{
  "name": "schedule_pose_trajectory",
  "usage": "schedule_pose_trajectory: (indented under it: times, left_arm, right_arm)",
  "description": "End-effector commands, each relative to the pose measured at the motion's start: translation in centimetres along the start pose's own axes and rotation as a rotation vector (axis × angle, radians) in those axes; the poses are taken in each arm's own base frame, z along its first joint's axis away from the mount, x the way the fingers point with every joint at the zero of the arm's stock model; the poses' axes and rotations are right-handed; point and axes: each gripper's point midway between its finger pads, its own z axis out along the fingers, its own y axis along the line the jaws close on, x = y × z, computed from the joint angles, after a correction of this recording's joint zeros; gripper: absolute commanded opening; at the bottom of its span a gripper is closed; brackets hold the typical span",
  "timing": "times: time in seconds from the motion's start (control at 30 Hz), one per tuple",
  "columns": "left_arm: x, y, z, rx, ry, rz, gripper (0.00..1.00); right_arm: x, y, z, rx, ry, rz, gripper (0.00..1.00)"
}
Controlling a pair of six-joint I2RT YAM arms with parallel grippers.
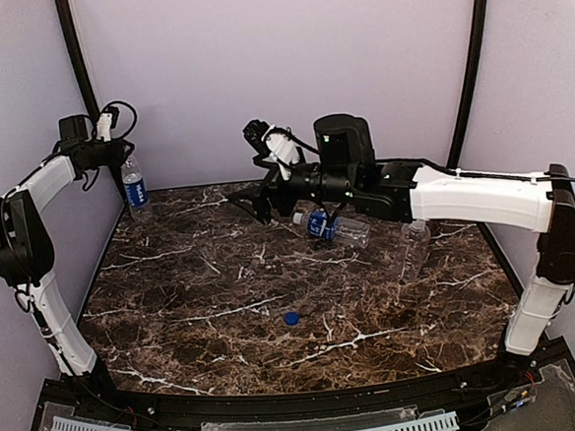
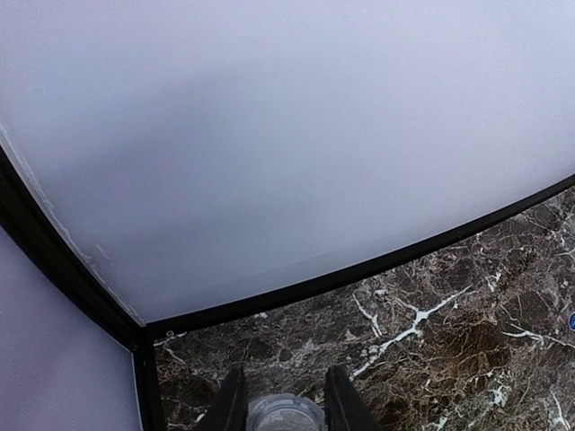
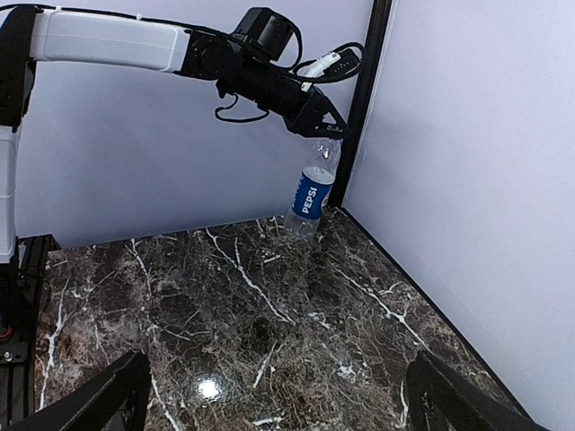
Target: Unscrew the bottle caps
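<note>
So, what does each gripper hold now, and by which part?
Left gripper holds the corner bottle by its top; right gripper is open, holding nothing.

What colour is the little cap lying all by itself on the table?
Blue. The cap shows best in the top external view, loose on the dark marbled table.

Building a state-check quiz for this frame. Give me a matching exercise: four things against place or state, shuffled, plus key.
Things:
1. blue cap
2. corner bottle
3. middle bottle
4. right gripper

Place or state:
A. open, empty
B. lying on its side
C. loose on the table, near the front
D. held at the top by the left gripper

Pairs: 1-C, 2-D, 3-B, 4-A
</note>
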Motion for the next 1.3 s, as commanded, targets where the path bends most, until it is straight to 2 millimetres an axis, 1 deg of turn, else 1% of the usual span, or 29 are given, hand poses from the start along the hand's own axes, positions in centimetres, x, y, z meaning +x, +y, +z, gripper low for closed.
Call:
schedule_pose_trajectory:
  times: [0.0, 0.07, 0.2, 0.23, 0.27, 0.3, 0.37, 0.5, 0.53, 0.57, 0.63, 0.67, 0.8, 0.9, 0.93, 1.1, 1.17, 1.23, 1.27]
  left_arm:
    - [0.8, -1.1, 0.9, 0.070, -0.037, -0.020, 0.01]
    - [1.3, -1.5, 1.3, 0.097, -0.039, -0.017, 0.01]
    - [2.7, -1.8, 1.8, 0.114, -0.030, -0.039, 0.01]
    - [2.8, -1.9, 1.9, 0.118, -0.037, -0.031, 0.01]
    - [3.5, -2.2, 2.0, 0.133, -0.028, -0.031, 0.01]
    - [3.7, -2.3, 1.9, 0.136, -0.030, -0.015, 0.01]
    - [4.7, -2.6, 1.9, 0.143, -0.018, -0.004, 0.01]
    - [5.7, -2.9, 1.5, 0.148, 0.003, 0.044, 0.01]
    - [6.0, -3.0, 1.4, 0.148, 0.013, 0.042, 0.01]
    - [6.3, -3.0, 1.4, 0.144, 0.019, 0.041, 0.05]
    - [6.3, -2.9, 1.1, 0.134, 0.025, 0.023, 0.08]
    - [6.0, -2.9, 0.9, 0.129, 0.023, 0.001, 0.09]
    - [5.4, -2.7, 0.2, 0.113, 0.011, -0.050, 0.06]
    - [5.9, -2.9, -0.4, 0.110, 0.019, -0.060, 0.05]
    - [6.5, -3.1, -0.4, 0.112, 0.031, -0.057, 0.05]
    - [7.2, -3.1, -0.7, 0.106, 0.048, -0.022, 0.07]
    - [7.1, -3.1, -0.8, 0.102, 0.048, -0.001, 0.09]
    - [6.9, -3.1, -0.9, 0.101, 0.046, 0.019, 0.17]
    - [6.9, -3.2, -0.9, 0.104, 0.052, 0.020, 0.26]
  right_arm:
    - [-0.2, -0.4, 0.6, 0.005, -0.015, -0.011, 0.98]
    - [0.0, -0.3, 0.8, 0.001, -0.011, -0.018, 0.98]
    - [0.1, -0.1, 0.9, -0.013, -0.006, -0.020, 0.99]
    - [0.1, 0.1, 0.9, -0.020, -0.006, -0.019, 0.99]
    - [0.0, 0.1, 0.8, -0.025, -0.009, -0.018, 0.99]
    - [0.1, 0.2, 0.9, -0.031, -0.006, -0.017, 0.99]
    - [0.1, 0.4, 0.8, -0.039, -0.006, -0.016, 0.99]
    - [0.1, 0.5, 0.8, -0.048, -0.002, -0.017, 0.99]
    - [0.1, 0.6, 0.8, -0.052, -0.002, -0.018, 0.99]
    - [0.0, 0.7, 0.8, -0.055, -0.003, -0.020, 0.99]
    - [0.0, 0.8, 0.8, -0.065, -0.004, -0.023, 0.99]
    - [-0.1, 0.8, 0.7, -0.067, -0.006, -0.026, 0.99]
    - [-0.4, 1.1, 0.6, -0.080, -0.012, -0.029, 0.99]
    - [-0.4, 1.2, 0.5, -0.085, -0.012, -0.029, 0.99]
    - [-0.5, 1.2, 0.4, -0.087, -0.013, -0.030, 0.99]
    - [-0.8, 1.5, 0.2, -0.105, -0.016, -0.030, 0.99]
    - [-0.9, 1.6, 0.1, -0.108, -0.017, -0.031, 0.99]
    - [-0.8, 1.6, 0.0, -0.107, -0.016, -0.032, 0.99]
    - [-0.8, 1.7, 0.0, -0.107, -0.015, -0.032, 0.99]
